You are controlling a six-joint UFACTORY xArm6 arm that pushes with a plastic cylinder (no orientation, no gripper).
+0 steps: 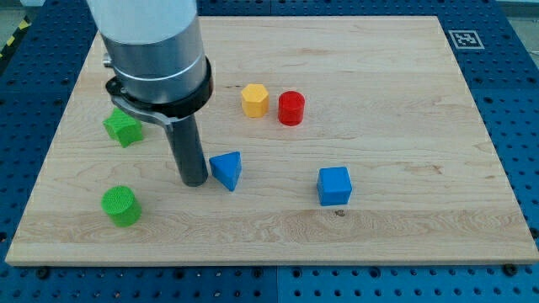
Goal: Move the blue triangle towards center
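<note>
The blue triangle (pixel 226 170) lies on the wooden board (pixel 404 126), left of the board's middle. My tip (pixel 194 181) rests on the board just to the triangle's left, a narrow gap or light contact between them; I cannot tell which. The rod rises from there into the large grey arm body at the view's top left.
A blue cube (pixel 334 186) sits right of the triangle. A yellow hexagon (pixel 254 99) and a red cylinder (pixel 291 108) stand above the middle. A green star (pixel 123 128) and a green cylinder (pixel 121 206) lie at the left. A marker tag (pixel 466 39) is at the top right corner.
</note>
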